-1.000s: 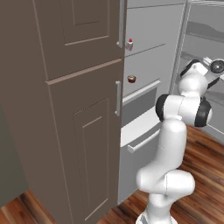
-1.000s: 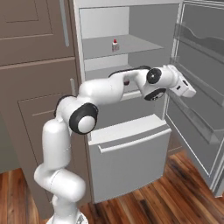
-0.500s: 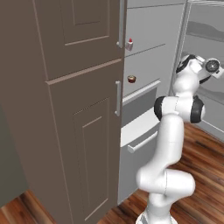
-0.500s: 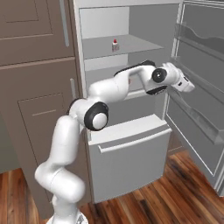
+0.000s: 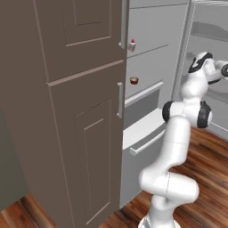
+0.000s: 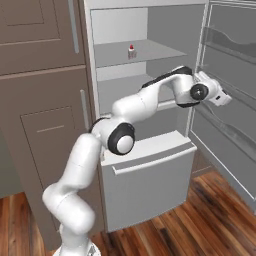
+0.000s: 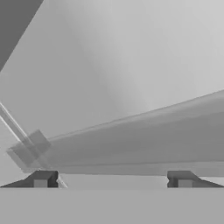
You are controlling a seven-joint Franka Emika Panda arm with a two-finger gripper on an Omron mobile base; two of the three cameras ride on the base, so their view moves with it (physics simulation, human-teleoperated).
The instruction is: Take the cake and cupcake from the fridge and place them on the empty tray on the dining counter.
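Both sweets sit on fridge (image 6: 150, 165) shelves: cake (image 6: 131, 51) above, cupcake (image 5: 133, 80) below. My pincer (image 7: 112, 179) is spread, empty, facing the open door (image 6: 230, 90).

left base: rear-left, oblique | right base: rear-right, frontal | shared: open fridge (image 6: 150, 75) | hand: close on grey panel

No legible text, label, brand, number or sign appears on any surface. The tall silver-grey fridge (image 6: 150, 165) with pale inner shelves and the brown wood cabinet doors (image 5: 84, 133) beside it are plain and unmarked. The tiny white cake slice with a red cherry (image 6: 131, 51) and the small round brown cupcake (image 5: 133, 80) on the shelves carry no readable marking at this size.
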